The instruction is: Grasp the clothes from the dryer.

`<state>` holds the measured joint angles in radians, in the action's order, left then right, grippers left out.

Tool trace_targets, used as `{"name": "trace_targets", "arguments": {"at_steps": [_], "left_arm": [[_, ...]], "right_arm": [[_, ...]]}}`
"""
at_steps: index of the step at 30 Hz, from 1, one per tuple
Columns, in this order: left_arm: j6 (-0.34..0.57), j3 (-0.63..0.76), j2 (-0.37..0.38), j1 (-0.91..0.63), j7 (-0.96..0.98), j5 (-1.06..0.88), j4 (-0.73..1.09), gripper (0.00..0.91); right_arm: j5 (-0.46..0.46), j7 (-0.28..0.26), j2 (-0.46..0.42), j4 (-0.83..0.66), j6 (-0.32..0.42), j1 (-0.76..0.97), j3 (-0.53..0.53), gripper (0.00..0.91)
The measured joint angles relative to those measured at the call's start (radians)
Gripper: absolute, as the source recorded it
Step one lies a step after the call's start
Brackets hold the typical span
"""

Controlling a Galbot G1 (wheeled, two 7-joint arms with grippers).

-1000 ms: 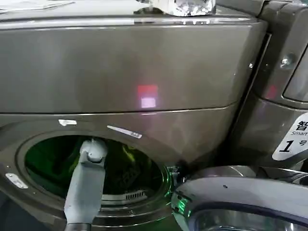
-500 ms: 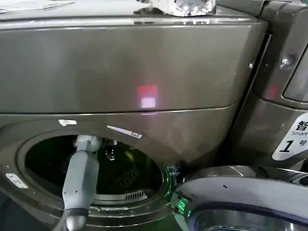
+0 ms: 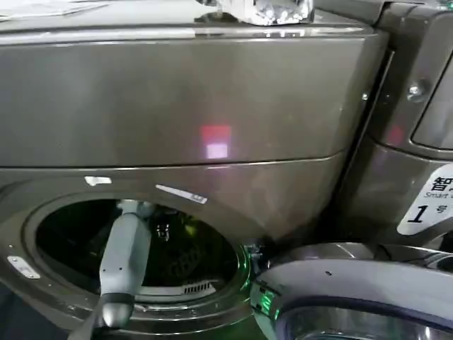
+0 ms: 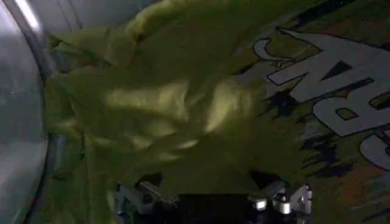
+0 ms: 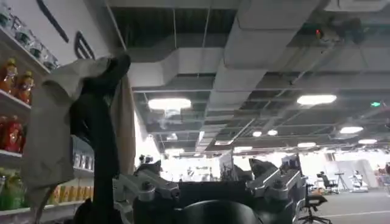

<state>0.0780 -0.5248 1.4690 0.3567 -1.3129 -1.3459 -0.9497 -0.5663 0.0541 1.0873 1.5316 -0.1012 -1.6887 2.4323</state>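
A: Inside the drum, left gripper: jaws spread wide, nothing between them; the clothes lie just ahead, against the drum wall.
B: Step?
A: Reach, by my reading. Next: push on until a fold sits between the fingers, then close.
B: Outward?
A: Left arm through the dryer port. Right gripper: parked, open, pointing at the ceiling.

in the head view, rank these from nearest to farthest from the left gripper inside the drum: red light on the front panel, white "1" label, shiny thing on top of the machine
1. red light, on the dryer front panel just above the port holding the left gripper.
2. shiny thing, on the machine's top, up and right.
3. white "1" label, far right.
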Motion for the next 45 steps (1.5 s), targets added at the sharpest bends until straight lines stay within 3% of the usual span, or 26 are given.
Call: {"name": "trace_targets", "arguments": {"at_steps": [28,36,45], "left_arm": [[-0.031,-0.006,-0.009,0.062,0.04,0.187,-0.066,0.0],[-0.105,0.002,0.012,0.1,0.311,0.347,-0.17,0.0],[-0.282,0.015,0.047,0.131,0.78,0.672,-0.284,0.0]], "right_arm": [[0.001,-0.004,-0.006,0.001,-0.003,0.009,-0.023,0.907],[0.031,-0.007,0.002,0.015,-0.023,0.011,-0.031,0.907],[0.055,-0.001,0.014,0.024,0.0,0.014,-0.041,0.907]]}}
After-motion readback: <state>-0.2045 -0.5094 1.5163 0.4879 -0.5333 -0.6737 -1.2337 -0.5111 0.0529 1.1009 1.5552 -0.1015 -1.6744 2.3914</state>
